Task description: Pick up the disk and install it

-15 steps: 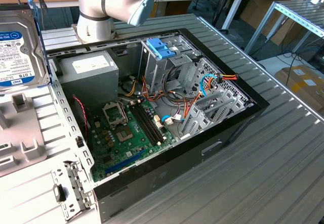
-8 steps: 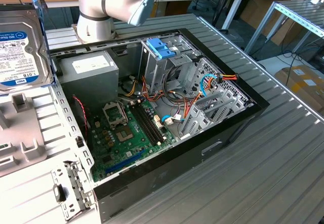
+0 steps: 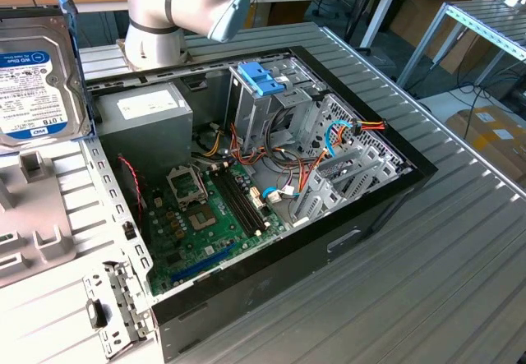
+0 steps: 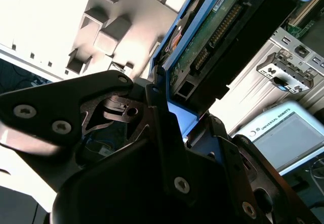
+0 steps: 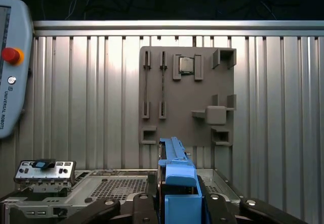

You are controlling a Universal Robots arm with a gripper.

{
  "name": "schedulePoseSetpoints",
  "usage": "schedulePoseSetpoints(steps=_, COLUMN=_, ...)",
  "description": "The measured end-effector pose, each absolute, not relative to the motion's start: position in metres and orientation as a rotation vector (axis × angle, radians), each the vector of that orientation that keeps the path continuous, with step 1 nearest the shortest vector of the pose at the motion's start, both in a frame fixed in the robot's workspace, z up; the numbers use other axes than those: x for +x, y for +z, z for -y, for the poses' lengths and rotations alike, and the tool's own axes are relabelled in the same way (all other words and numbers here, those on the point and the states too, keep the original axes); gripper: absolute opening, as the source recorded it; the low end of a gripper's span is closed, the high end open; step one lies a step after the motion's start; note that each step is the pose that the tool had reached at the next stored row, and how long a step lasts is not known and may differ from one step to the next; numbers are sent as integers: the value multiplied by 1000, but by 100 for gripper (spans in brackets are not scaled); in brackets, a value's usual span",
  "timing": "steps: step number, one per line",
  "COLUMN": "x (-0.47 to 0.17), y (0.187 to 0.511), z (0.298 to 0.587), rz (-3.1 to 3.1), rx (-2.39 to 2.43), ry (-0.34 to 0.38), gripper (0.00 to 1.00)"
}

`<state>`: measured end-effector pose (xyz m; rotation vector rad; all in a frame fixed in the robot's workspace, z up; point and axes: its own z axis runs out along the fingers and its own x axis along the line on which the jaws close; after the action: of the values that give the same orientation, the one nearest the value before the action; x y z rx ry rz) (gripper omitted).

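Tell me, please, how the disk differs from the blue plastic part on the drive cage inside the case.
The disk is held in the gripper outside the case, at the exterior view's left; the blue plastic part sits on the drive cage inside it. The disk shows a labelled face; the blue plastic part shows none. Both have light-blue plastic.

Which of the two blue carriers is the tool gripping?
The one framing the disk, outside the case at the exterior view's left, clamped in the tool. The other carrier sits inside the case.
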<state>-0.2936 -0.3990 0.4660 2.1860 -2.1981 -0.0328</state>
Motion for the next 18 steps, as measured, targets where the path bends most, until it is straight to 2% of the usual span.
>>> schedulePoseSetpoints(steps=18, x=-282, y=464, z=399, rz=2198, rx=2186, ry=-32, gripper=37)
